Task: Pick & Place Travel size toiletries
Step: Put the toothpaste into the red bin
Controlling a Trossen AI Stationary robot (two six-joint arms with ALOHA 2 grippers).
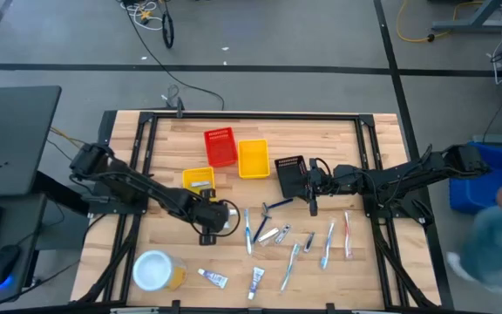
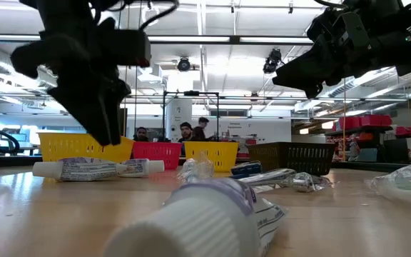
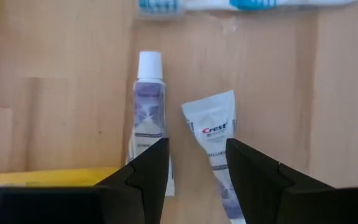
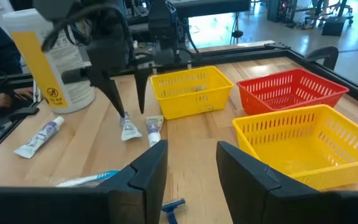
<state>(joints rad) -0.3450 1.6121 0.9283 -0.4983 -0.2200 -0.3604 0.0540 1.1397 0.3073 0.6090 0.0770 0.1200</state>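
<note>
Wooden table [image 1: 172, 139]: left gripper [image 3: 194, 158] apart over tubes [image 3: 210, 134]; right gripper [image 4: 188, 163] apart; yellow basket [image 4: 188, 90].

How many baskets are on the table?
4: red basket and yellow basket side by side mid-table, second yellow basket left of them, black basket right. None looks hidden.

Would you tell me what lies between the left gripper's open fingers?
Bare wood, in the left wrist view: the left gripper hovers between two toothpaste tubes.
</note>
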